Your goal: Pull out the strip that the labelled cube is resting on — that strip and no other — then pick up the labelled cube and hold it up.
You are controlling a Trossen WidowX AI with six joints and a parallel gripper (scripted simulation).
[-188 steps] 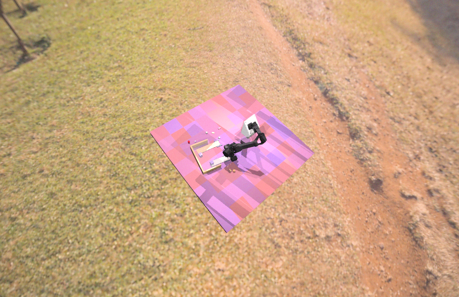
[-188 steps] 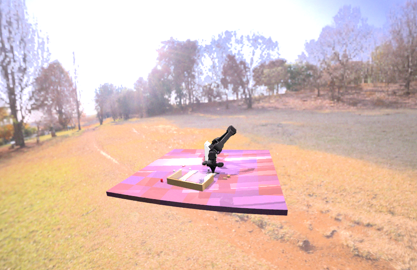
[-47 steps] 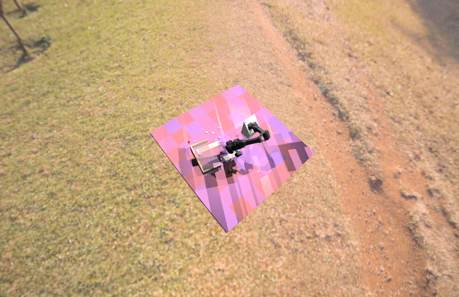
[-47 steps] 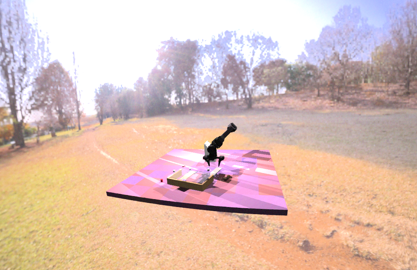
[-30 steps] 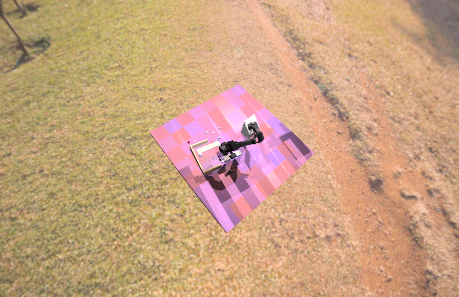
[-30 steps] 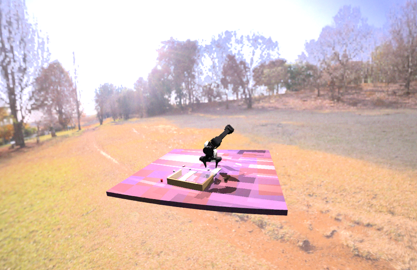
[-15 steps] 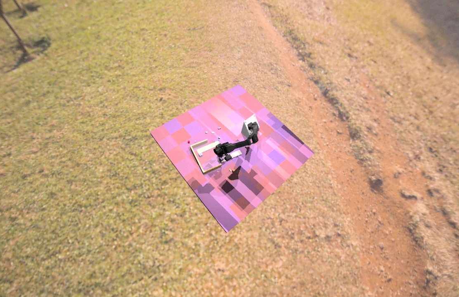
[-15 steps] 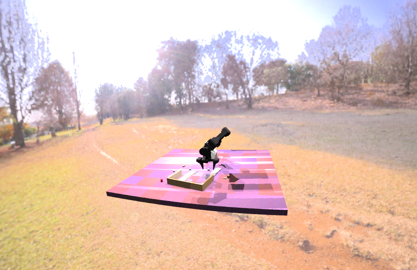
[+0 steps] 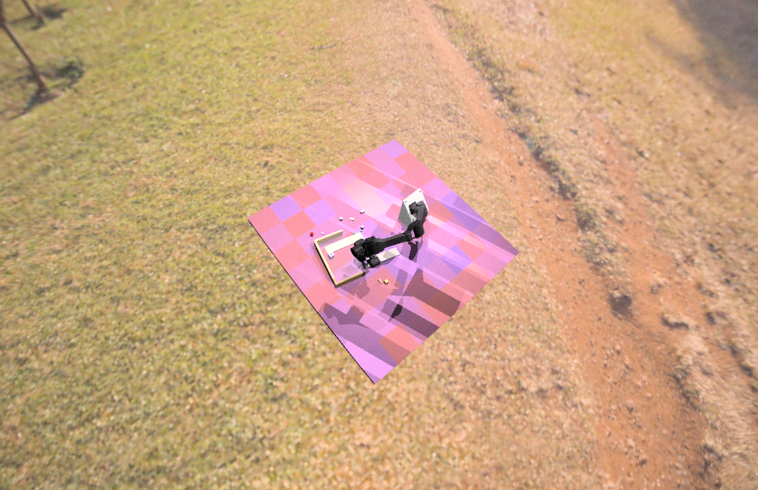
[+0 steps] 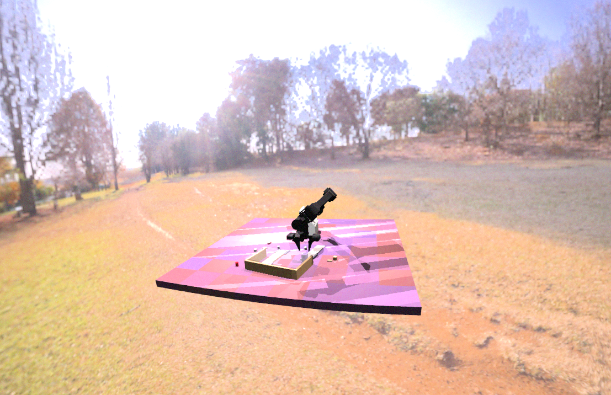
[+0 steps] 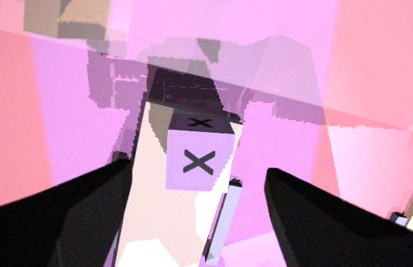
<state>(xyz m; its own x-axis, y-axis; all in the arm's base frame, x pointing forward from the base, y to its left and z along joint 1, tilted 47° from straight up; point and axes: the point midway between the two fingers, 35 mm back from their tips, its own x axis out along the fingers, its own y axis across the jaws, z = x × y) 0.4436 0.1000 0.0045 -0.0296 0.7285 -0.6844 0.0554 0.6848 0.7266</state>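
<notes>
Wrist view puts the pale lilac X-marked cube at twelve o'clock on the flat cream strip, beyond the tool's parted black fingers; closing early could pinch nothing.

A: "Looks like wood on the low-walled frame?"
B: "Seems so, and matt. Looks smooth on the pale strip."
A: "And on the labelled cube?"
B: "Smooth, flat-faced, rather matt. Looks like dull black plastic on the gripper; can't be sure."
</notes>
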